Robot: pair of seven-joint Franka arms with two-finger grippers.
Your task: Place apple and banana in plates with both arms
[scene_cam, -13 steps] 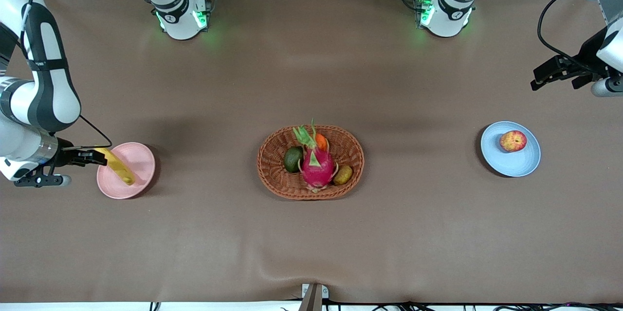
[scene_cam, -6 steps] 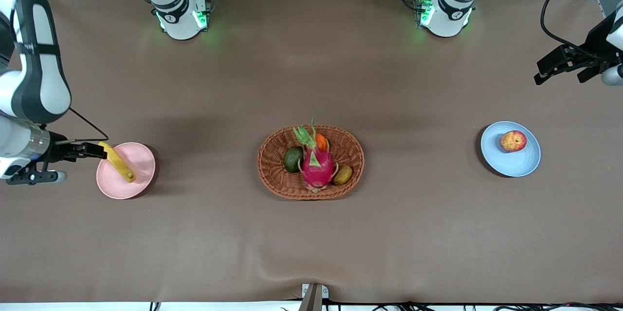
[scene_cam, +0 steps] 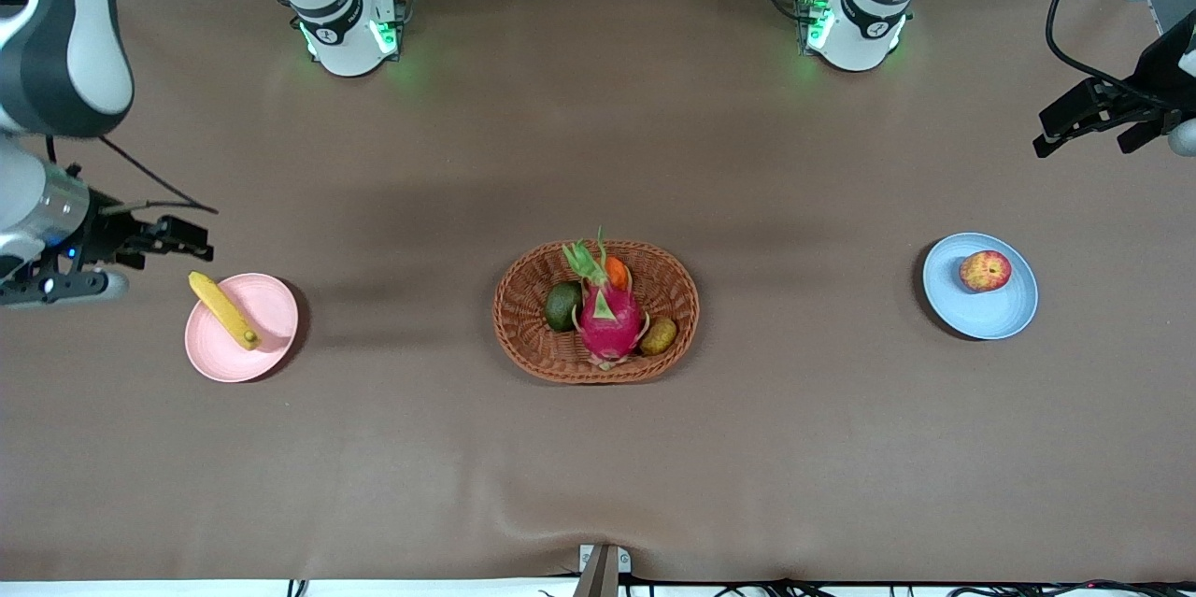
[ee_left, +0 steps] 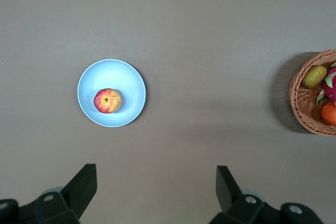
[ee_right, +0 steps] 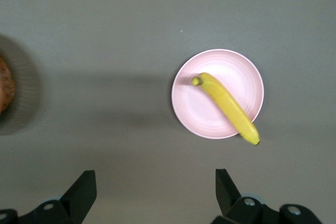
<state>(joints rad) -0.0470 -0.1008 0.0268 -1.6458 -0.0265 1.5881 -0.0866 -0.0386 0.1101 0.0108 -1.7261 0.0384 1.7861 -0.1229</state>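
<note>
The banana point(scene_cam: 224, 310) lies on the pale pink plate point(scene_cam: 266, 335) at the right arm's end of the table, one end sticking out over the rim; both also show in the right wrist view, banana point(ee_right: 227, 107) on plate point(ee_right: 194, 114). The apple point(scene_cam: 985, 271) sits in the light blue plate point(scene_cam: 972, 317) at the left arm's end; in the left wrist view the apple point(ee_left: 107, 100) rests on that plate point(ee_left: 131, 85). My right gripper point(scene_cam: 192, 240) is open and empty, raised beside the pink plate. My left gripper point(scene_cam: 1060, 130) is open and empty, raised over bare table.
An oval wicker basket point(scene_cam: 551, 359) stands mid-table with a pink dragon fruit point(scene_cam: 609, 317), a green avocado point(scene_cam: 562, 305), a small orange fruit point(scene_cam: 617, 273) and a brown-green fruit point(scene_cam: 660, 335). Its rim shows in the left wrist view point(ee_left: 296, 103). The arms' green-lit bases stand along the table's back edge.
My right gripper has let go of the banana and lifted away from the pink plate; the banana now rests there alone. My left gripper has risen farther from the blue plate.
</note>
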